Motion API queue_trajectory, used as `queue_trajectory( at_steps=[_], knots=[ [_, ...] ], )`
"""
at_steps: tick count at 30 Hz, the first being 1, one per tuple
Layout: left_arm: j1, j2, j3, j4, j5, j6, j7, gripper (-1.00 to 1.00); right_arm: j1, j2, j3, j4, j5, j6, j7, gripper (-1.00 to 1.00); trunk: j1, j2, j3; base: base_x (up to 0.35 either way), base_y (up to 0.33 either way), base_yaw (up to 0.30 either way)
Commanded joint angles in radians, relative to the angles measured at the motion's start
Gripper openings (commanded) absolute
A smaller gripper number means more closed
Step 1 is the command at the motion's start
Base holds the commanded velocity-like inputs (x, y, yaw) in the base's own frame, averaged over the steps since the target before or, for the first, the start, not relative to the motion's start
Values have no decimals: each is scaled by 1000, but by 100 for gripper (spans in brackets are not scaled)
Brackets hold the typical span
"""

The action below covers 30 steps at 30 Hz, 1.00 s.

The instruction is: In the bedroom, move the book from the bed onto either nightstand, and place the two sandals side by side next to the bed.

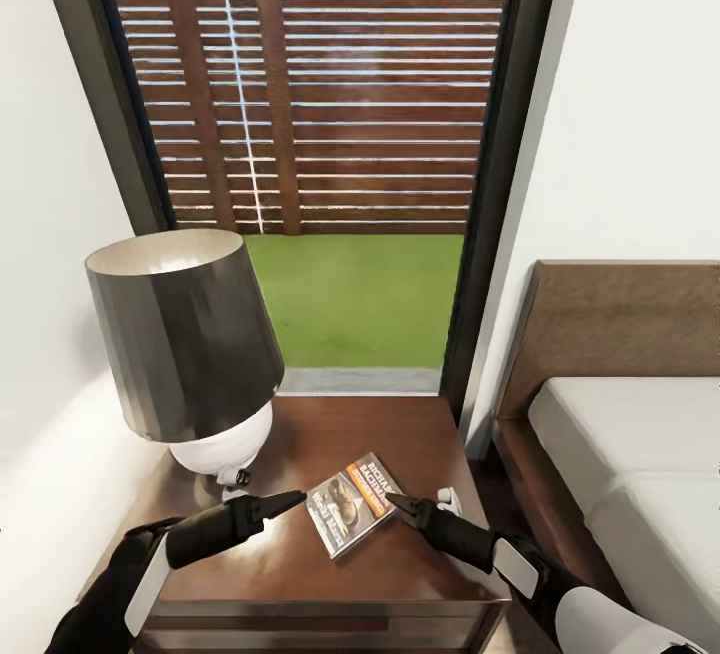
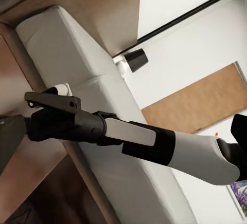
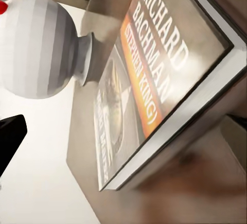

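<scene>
I have the window (image 1: pixel 330 134) ahead, tall and dark-framed, with a slatted fence (image 1: pixel 300 94) and grass (image 1: pixel 355 299) beyond it; white walls (image 1: pixel 640 114) stand on either side. On my right is the bed (image 1: pixel 630 434), brown headboard and off-white mattress; in the left wrist view the mattress (image 2: pixel 77 64) runs long and pale past my right arm (image 2: pixel 170 147). The nightstand (image 1: pixel 400 434) sits between bed and left wall, glossy brown top, directly before me. At its far left stands a lamp (image 1: pixel 185 344), dark tapered shade over a white round base; the right wrist view shows that base (image 3: pixel 38 52) ribbed and grey-white. The book (image 1: pixel 352 502) lies flat on the nightstand, near the front and right of the lamp; up close its cover (image 3: pixel 149 75) reads "RICHARD BACHMAN" in white and "STEPHEN KING" on the orange band, above a picture I cannot make out. My left gripper (image 1: pixel 290 500) points at the book's left edge, fingers wide apart; my right gripper (image 1: pixel 398 502) is at the book's right edge, and I cannot tell whether it is parted or touching the book.
</scene>
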Motion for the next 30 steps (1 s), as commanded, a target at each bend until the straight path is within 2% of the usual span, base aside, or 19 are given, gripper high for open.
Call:
queue_trajectory(
  at_steps=[1,14,30],
  knots=[
    [0,0,0,0,2,10,-2,100,0,-1,5,0,-8,5,-1,100,-1,0,3,0,0,0],
    [0,0,0,0,1,10,-2,100,0,-1,6,0,-8,5,-1,100,-6,3,53,0,0,0],
    [0,0,-2,0,1,10,-2,100,0,0,6,0,-8,5,-1,100,-68,115,103,0,0,0]
  ],
)
